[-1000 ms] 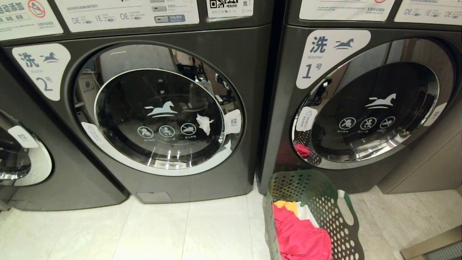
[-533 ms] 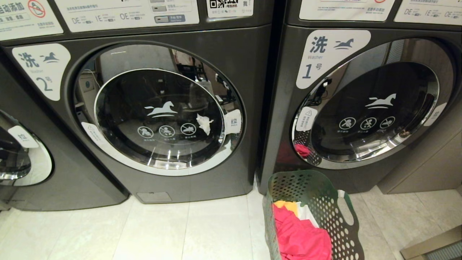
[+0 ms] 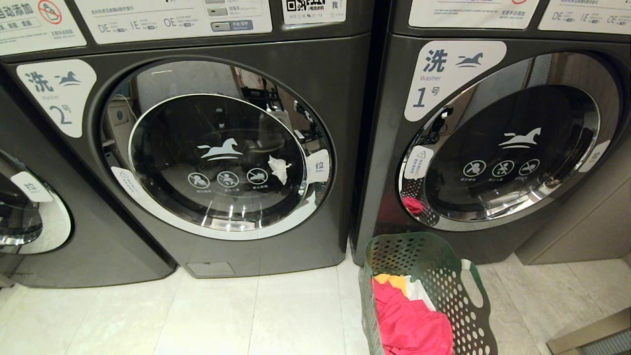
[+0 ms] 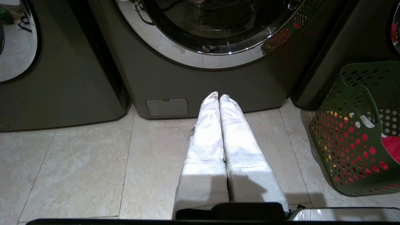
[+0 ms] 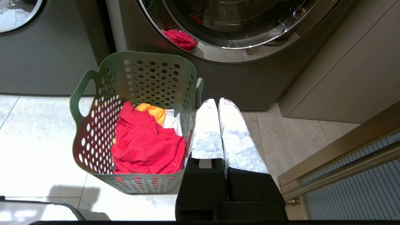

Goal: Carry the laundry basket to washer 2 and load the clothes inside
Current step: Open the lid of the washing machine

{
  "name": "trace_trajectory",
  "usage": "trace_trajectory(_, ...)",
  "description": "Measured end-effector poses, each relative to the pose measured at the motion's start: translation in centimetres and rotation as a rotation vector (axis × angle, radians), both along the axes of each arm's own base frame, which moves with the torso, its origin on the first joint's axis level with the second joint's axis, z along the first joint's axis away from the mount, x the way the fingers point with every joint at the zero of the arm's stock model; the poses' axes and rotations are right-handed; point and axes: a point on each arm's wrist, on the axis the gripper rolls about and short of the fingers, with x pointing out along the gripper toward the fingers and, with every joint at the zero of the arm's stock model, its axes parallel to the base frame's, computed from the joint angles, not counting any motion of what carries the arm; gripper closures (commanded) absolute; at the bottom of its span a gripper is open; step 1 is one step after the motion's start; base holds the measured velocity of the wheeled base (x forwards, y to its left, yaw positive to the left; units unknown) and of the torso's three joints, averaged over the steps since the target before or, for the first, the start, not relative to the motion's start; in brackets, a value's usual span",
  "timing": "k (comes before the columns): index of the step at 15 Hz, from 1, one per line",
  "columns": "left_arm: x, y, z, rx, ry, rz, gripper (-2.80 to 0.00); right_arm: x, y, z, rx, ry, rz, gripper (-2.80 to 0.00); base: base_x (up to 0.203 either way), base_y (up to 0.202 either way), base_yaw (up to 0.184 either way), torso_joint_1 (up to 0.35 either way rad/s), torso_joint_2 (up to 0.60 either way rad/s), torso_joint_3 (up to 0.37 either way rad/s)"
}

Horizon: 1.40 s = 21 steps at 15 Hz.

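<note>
The green laundry basket stands on the tiled floor in front of the washer labelled 1. The clothes lie inside it: a pink-red garment on top, an orange-yellow one and a white one behind. Washer 2 is to the basket's left, its round door closed. My left gripper hangs shut and empty above the floor before washer 2. My right gripper is shut and empty, just beside the basket's handle side. Neither arm shows in the head view.
A third washer without a visible number stands at the far left. A beige cabinet and a slatted panel with a wooden frame close off the right. Light floor tiles stretch before washer 2.
</note>
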Motion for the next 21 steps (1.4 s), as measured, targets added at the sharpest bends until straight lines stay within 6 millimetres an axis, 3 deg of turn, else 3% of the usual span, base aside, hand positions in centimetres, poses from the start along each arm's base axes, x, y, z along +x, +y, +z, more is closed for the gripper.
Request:
trace_trajectory(5, 0.0, 0.0, 0.0, 0.000, -0.001, 0.000, 0.00, 0.0, 0.0, 0.0, 0.000, 0.000, 0.000, 0.00, 0.000, 0.000, 0.000, 0.000, 0.00, 0.000)
trace_trajectory(9, -1.7, 0.0, 4.7, 0.002, -0.175, 0.000, 0.00, 0.0, 0.0, 0.0, 0.000, 0.000, 0.000, 0.00, 0.000, 0.000, 0.000, 0.000, 0.00, 0.000)
trace_trajectory(10, -1.8, 0.0, 4.8, 0.002, -0.178, 0.000, 0.00, 0.0, 0.0, 0.0, 0.000, 0.000, 0.000, 0.00, 0.000, 0.000, 0.000, 0.000, 0.00, 0.000)
trace_trajectory(14, -0.2, 0.0, 0.6, 0.001, -0.022, 0.000, 0.00, 0.0, 0.0, 0.0, 0.000, 0.000, 0.000, 0.00, 0.000, 0.000, 0.000, 0.000, 0.00, 0.000)
trace_trajectory(21, 0.0, 0.0, 0.0, 0.001, 0.000, 0.000, 0.00, 0.0, 0.0, 0.0, 0.000, 0.000, 0.000, 0.00, 0.000, 0.000, 0.000, 0.000, 0.00, 0.000)
